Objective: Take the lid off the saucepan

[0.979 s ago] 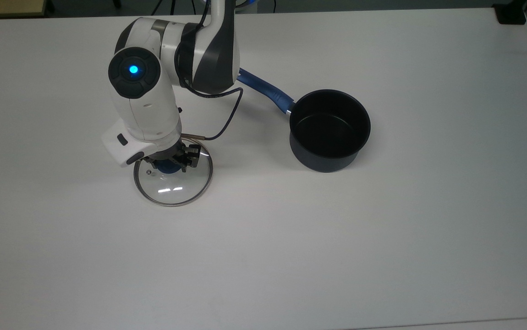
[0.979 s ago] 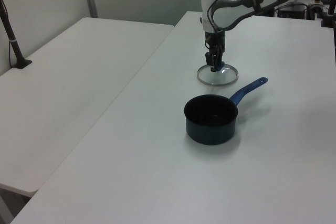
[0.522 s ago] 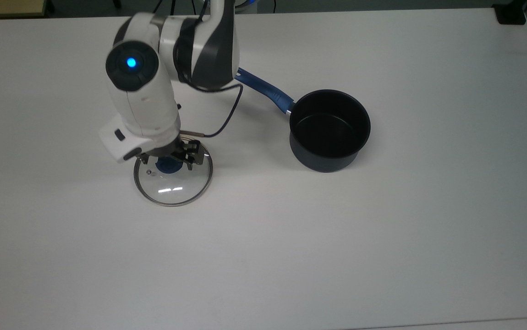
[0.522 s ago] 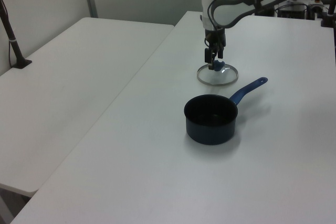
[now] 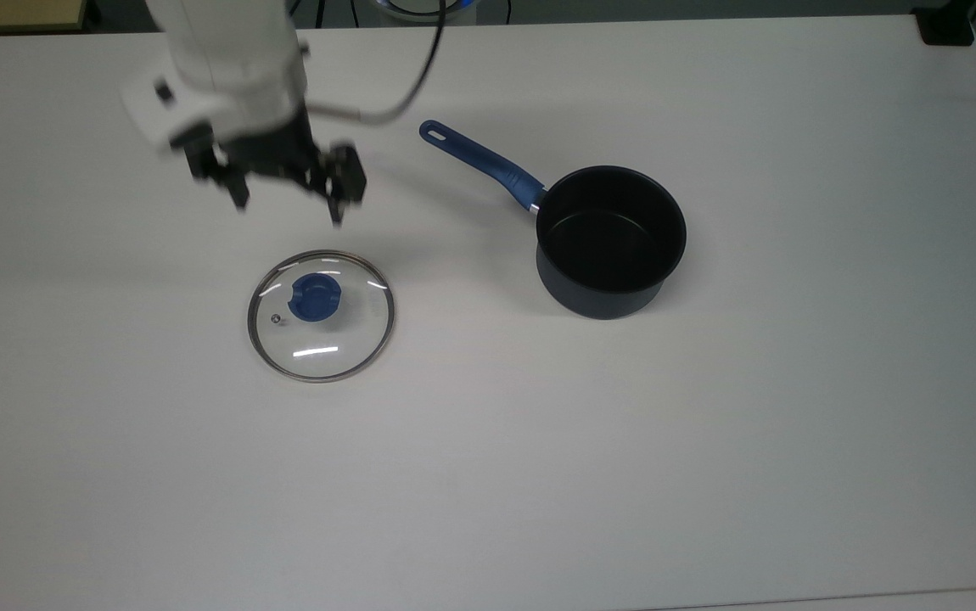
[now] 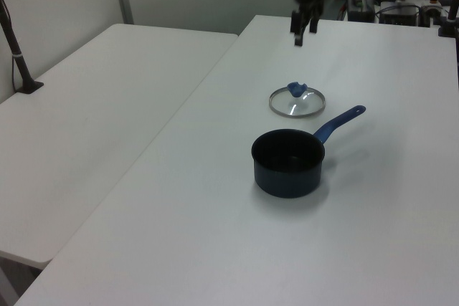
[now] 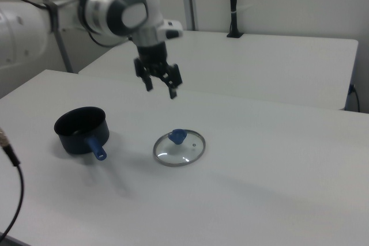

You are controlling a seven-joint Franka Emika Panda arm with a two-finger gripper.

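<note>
Two fingers spread on hand [image 5: 288, 212], empty above lid [image 5: 321, 316]; saucepan [image 5: 610, 240] eyelet plain from top view.

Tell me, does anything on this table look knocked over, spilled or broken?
Nothing stands out. The lid lies flat on the table, knob up, apart from the upright, empty saucepan. The open gripper hangs above, holding nothing.

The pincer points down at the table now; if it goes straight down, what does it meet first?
Probably the bare table. The pincer, open, hangs high beside the lid, not over it, though depth is unclear.
</note>
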